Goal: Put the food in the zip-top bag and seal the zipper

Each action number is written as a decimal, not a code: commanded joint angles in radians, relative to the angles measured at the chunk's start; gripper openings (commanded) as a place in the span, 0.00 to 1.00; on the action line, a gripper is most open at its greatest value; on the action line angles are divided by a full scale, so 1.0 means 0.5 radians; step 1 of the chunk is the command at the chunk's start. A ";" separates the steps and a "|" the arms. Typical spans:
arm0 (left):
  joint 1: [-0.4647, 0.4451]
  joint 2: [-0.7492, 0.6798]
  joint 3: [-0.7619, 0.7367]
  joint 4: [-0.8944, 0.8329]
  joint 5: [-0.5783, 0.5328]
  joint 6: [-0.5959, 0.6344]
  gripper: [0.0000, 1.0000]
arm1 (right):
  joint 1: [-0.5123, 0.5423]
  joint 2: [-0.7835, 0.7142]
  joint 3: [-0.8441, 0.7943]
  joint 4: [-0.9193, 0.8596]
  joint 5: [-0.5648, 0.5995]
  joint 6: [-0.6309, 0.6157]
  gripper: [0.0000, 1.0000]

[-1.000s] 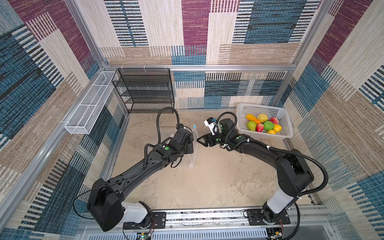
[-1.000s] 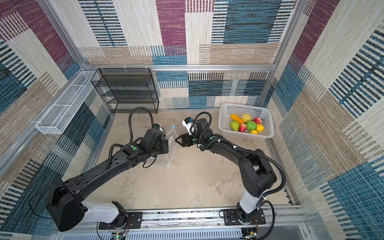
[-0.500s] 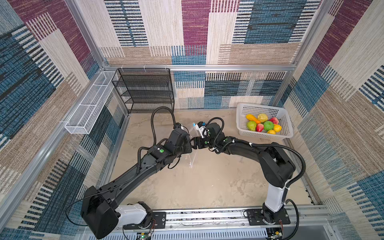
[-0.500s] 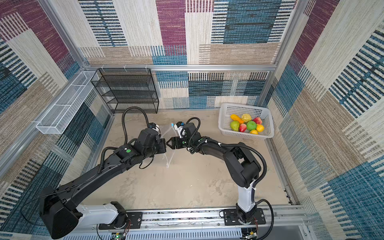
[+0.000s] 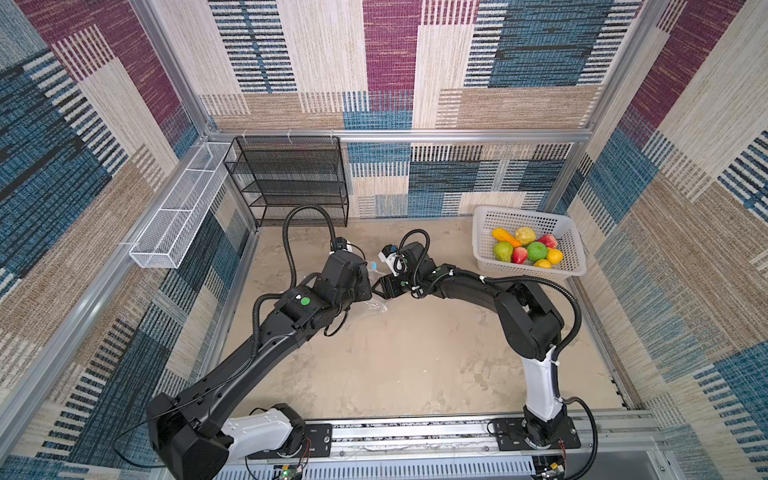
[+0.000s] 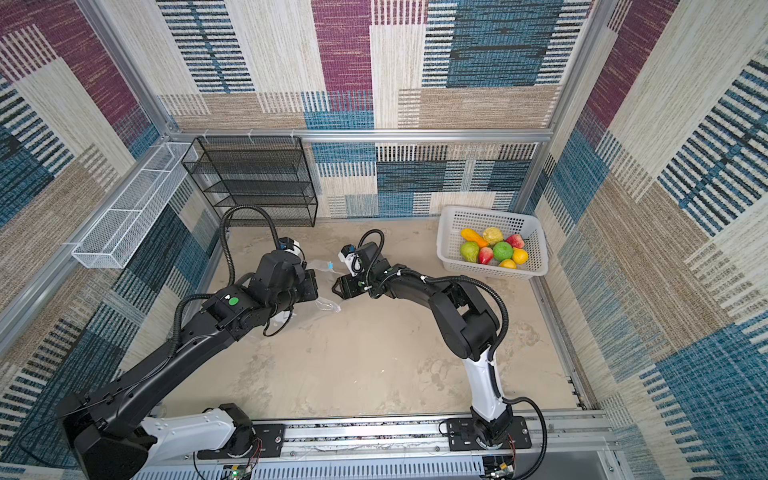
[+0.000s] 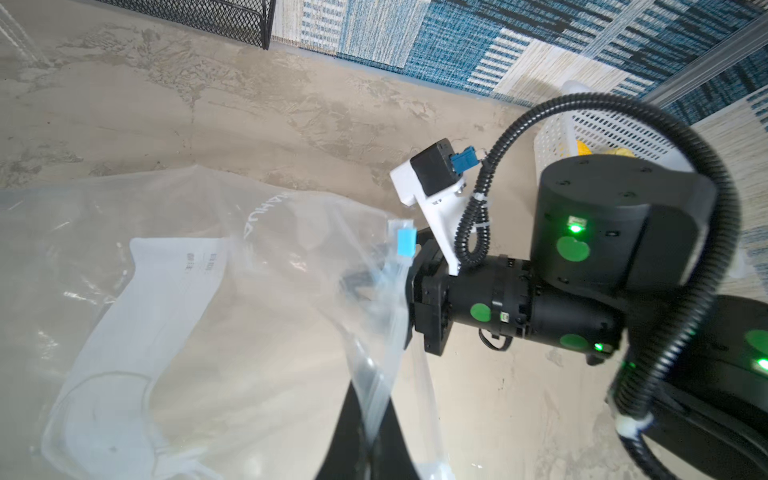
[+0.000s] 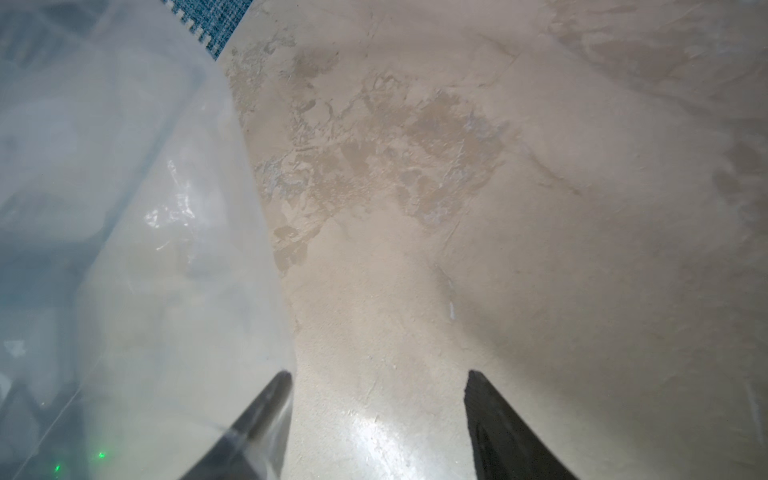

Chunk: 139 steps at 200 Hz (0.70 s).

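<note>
The clear zip-top bag (image 7: 208, 291) hangs crumpled over the middle of the floor, and in both top views only small parts (image 5: 374, 306) (image 6: 328, 305) show past the arms. My left gripper (image 7: 371, 399) (image 5: 368, 291) is shut on the bag's mouth edge, pinching the whitish zipper (image 7: 384, 332) below its light-blue slider (image 7: 406, 243) (image 6: 331, 264). My right gripper (image 8: 378, 374) (image 5: 380, 286) (image 6: 337, 286) is open right beside the bag; one of its fingers (image 8: 266, 407) lies behind the plastic film and bare floor shows between the tips. The food (image 5: 525, 249) (image 6: 494, 249) lies in the white basket.
The white perforated basket (image 5: 482, 232) (image 6: 446, 237) stands at the back right, against the wall. A black wire rack (image 5: 291, 178) stands at the back wall. A white wire tray (image 5: 178, 220) hangs on the left wall. The two wrists are very close together at mid-floor.
My right gripper has moved left, up to the bag and the left gripper. The left arm has shifted a little left with the bag, which now looks more bunched.
</note>
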 commanded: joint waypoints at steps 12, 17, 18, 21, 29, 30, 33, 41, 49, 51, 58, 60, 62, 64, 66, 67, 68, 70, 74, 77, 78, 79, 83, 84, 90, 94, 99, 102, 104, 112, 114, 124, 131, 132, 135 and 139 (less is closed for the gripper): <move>0.054 0.112 0.001 0.107 0.175 0.076 0.00 | -0.001 -0.097 0.019 -0.001 -0.086 -0.088 0.71; 0.062 0.139 0.020 0.102 0.176 0.089 0.00 | 0.000 -0.116 0.017 -0.004 -0.085 -0.091 0.73; 0.063 0.143 0.024 0.100 0.178 0.093 0.00 | 0.000 -0.119 0.016 -0.005 -0.086 -0.095 0.73; 0.069 0.157 0.040 0.095 0.183 0.106 0.00 | 0.000 -0.132 0.016 -0.008 -0.085 -0.096 0.74; 0.084 0.199 0.078 0.078 0.197 0.153 0.00 | -0.002 -0.164 0.016 -0.019 -0.079 -0.105 0.76; 0.085 0.203 0.084 0.076 0.197 0.158 0.00 | -0.002 -0.169 0.016 -0.021 -0.079 -0.104 0.77; 0.090 0.215 0.095 0.075 0.200 0.168 0.00 | -0.002 -0.182 0.016 -0.025 -0.074 -0.107 0.78; 0.105 0.254 0.123 0.071 0.232 0.208 0.00 | -0.002 -0.212 0.018 -0.044 -0.058 -0.113 0.79; 0.129 0.283 0.140 0.078 0.280 0.237 0.00 | -0.002 -0.242 0.021 -0.070 -0.038 -0.124 0.81; 0.135 0.290 0.144 0.082 0.291 0.240 0.00 | -0.004 -0.247 0.022 -0.077 -0.032 -0.127 0.83; 0.151 0.311 0.152 0.088 0.338 0.244 0.00 | -0.005 -0.274 0.022 -0.102 -0.011 -0.137 0.88; 0.156 0.318 0.157 0.091 0.354 0.246 0.00 | -0.008 -0.284 0.022 -0.109 -0.004 -0.141 0.89; 0.162 0.324 0.161 0.093 0.369 0.251 0.00 | -0.008 -0.290 0.023 -0.118 0.002 -0.143 0.90; 0.166 0.331 0.164 0.093 0.381 0.254 0.00 | -0.010 -0.300 0.023 -0.127 0.009 -0.148 0.91; 0.172 0.336 0.167 0.096 0.395 0.257 0.00 | -0.011 -0.309 0.022 -0.134 0.013 -0.150 0.92; 0.175 0.340 0.168 0.097 0.398 0.258 0.00 | -0.013 -0.313 0.022 -0.137 0.015 -0.151 0.92; 0.178 0.343 0.169 0.099 0.403 0.260 0.00 | -0.012 -0.316 0.022 -0.141 0.016 -0.152 0.92; 0.182 0.348 0.167 0.102 0.411 0.261 0.00 | -0.016 -0.325 0.022 -0.147 0.022 -0.157 0.93; 0.192 0.357 0.172 0.106 0.426 0.262 0.00 | -0.020 -0.337 0.019 -0.163 0.028 -0.162 0.93; 0.201 0.363 0.173 0.111 0.438 0.262 0.00 | -0.025 -0.352 0.016 -0.172 0.039 -0.165 0.93; 0.203 0.367 0.174 0.112 0.444 0.262 0.00 | -0.027 -0.357 0.014 -0.176 0.042 -0.165 0.93; 0.207 0.369 0.175 0.111 0.449 0.260 0.00 | -0.028 -0.361 0.015 -0.178 0.044 -0.164 0.93; 0.218 0.379 0.174 0.115 0.464 0.261 0.00 | -0.037 -0.377 0.013 -0.195 0.059 -0.166 0.93; 0.221 0.381 0.175 0.116 0.468 0.261 0.00 | -0.039 -0.382 0.013 -0.200 0.063 -0.166 0.94; 0.235 0.388 0.171 0.123 0.485 0.264 0.00 | -0.053 -0.407 0.010 -0.224 0.087 -0.164 0.94; 0.242 0.395 0.162 0.135 0.489 0.269 0.00 | -0.063 -0.423 0.009 -0.240 0.099 -0.168 0.93; 0.252 0.403 0.152 0.148 0.489 0.275 0.00 | -0.078 -0.445 0.007 -0.259 0.114 -0.169 0.94; 0.259 0.406 0.143 0.155 0.488 0.275 0.00 | -0.087 -0.458 0.005 -0.273 0.125 -0.169 0.94; 0.264 0.407 0.136 0.162 0.489 0.276 0.00 | -0.092 -0.468 0.004 -0.278 0.133 -0.171 0.94; 0.285 0.412 0.101 0.191 0.500 0.263 0.00 | -0.119 -0.508 -0.003 -0.301 0.162 -0.165 0.94; 0.291 0.415 0.092 0.199 0.505 0.257 0.00 | -0.128 -0.519 -0.003 -0.306 0.172 -0.165 0.93; 0.325 0.424 0.059 0.230 0.551 0.218 0.00 | -0.172 -0.566 -0.012 -0.334 0.228 -0.148 0.94; 0.342 0.430 0.042 0.249 0.580 0.215 0.00 | -0.207 -0.592 -0.008 -0.361 0.286 -0.131 0.94; 0.344 0.431 0.041 0.250 0.578 0.215 0.00 | -0.214 -0.594 -0.007 -0.366 0.294 -0.130 0.94; 0.346 0.434 0.041 0.254 0.574 0.218 0.00 | -0.231 -0.600 0.000 -0.386 0.322 -0.122 0.94; 0.350 0.437 0.040 0.246 0.557 0.219 0.00 | -0.256 -0.607 0.012 -0.416 0.362 -0.112 0.94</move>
